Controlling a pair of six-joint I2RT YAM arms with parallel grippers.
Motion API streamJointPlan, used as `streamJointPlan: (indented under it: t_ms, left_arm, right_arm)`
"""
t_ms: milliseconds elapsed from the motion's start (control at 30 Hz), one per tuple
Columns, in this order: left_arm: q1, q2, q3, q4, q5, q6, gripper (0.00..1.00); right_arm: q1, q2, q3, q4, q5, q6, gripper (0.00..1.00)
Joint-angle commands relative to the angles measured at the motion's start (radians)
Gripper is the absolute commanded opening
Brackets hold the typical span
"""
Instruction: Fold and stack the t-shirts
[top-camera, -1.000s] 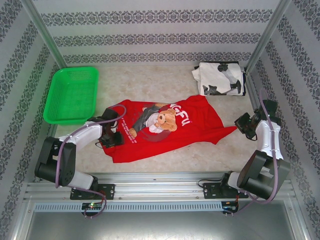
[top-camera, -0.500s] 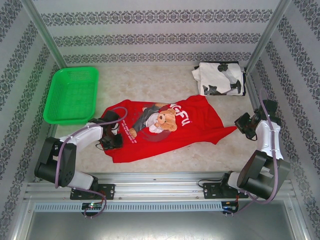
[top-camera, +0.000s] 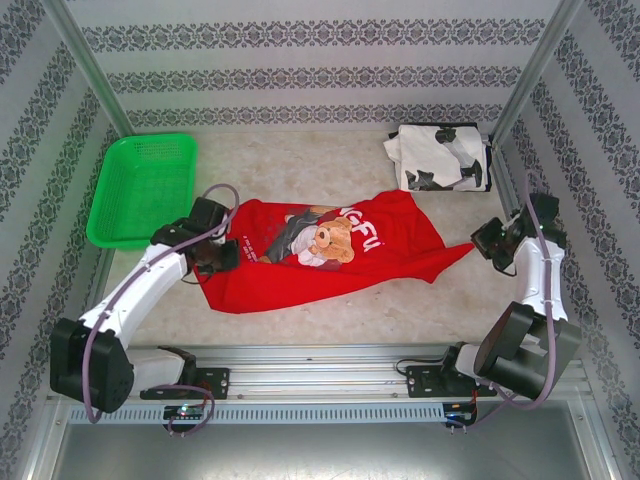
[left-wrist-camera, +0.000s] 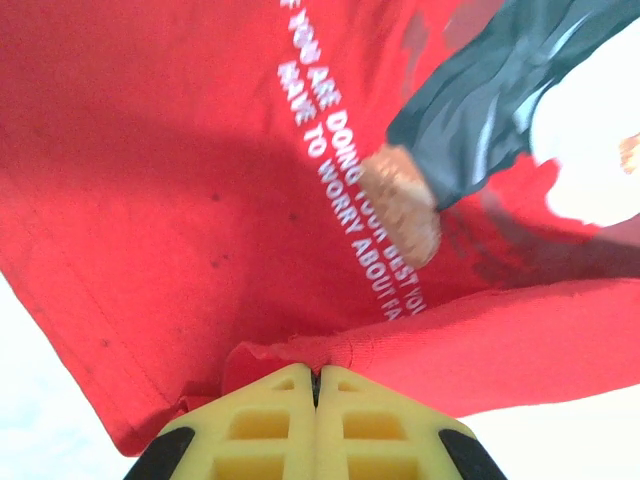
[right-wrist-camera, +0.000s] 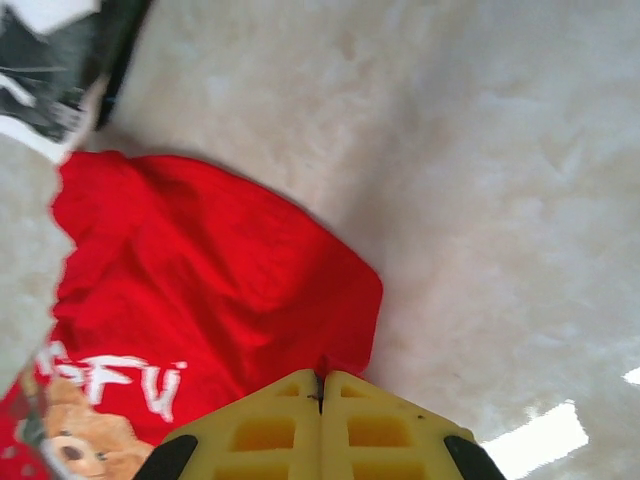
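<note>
The red t-shirt (top-camera: 330, 255) with a brown teddy-bear print and white lettering is stretched across the middle of the table. My left gripper (top-camera: 222, 253) is shut on its left edge; in the left wrist view the yellow fingertips (left-wrist-camera: 316, 372) pinch a fold of red cloth (left-wrist-camera: 180, 200). My right gripper (top-camera: 482, 243) is shut on the shirt's right tip, and in the right wrist view a sliver of red fabric (right-wrist-camera: 200, 270) sits between its closed fingertips (right-wrist-camera: 321, 378). The white t-shirt with black blotches (top-camera: 440, 157) lies folded at the back right.
A green plastic mesh basket (top-camera: 142, 190) stands at the back left, close to the left arm. Metal corner posts (top-camera: 85, 60) rise at both back corners, and patterned walls enclose the pale tabletop (top-camera: 330, 320).
My left gripper closed on the shirt's left edge and lifted it up and toward the back. The right gripper rose slightly with the right tip, pulling the shirt taut.
</note>
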Motion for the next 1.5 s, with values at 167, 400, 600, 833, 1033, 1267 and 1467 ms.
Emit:
streamJointPlan:
  t_ms: [167,400,600,833,1033,1267,1467]
  left_arm:
    - [-0.005,-0.064,0.421,-0.123,-0.131,0.029,0.0]
    - [-0.007,0.015,0.866,-0.089,-0.16,0.082,0.0]
    - [-0.007,0.114,1.224,-0.074,-0.15,0.19,0.0]
    - [-0.006,0.206,1.586,-0.109,-0.124,0.282,0.0]
    - [-0.007,0.153,1.592,-0.082,-0.107,0.318,0.0]
    - [-0.007,-0.028,1.366,0.019,-0.132,0.347,0.0]
    - [-0.006,-0.073,1.35,0.02,-0.112,0.369,0.0]
  right_arm:
    - [0.054,0.038,0.332,0.2,-0.36,0.243,0.0]
    - [0.106,0.151,0.863,0.182,-0.433,0.375,0.0]
    - [0.107,0.228,1.211,0.153,-0.501,0.442,0.0]
    - [0.047,0.382,1.663,0.163,-0.594,0.621,0.0]
    - [-0.031,0.44,1.845,0.219,-0.678,0.789,0.0]
    - [-0.107,0.389,1.842,0.32,-0.785,0.917,0.0]
    - [-0.15,0.385,1.841,0.497,-0.789,1.103,0.0]
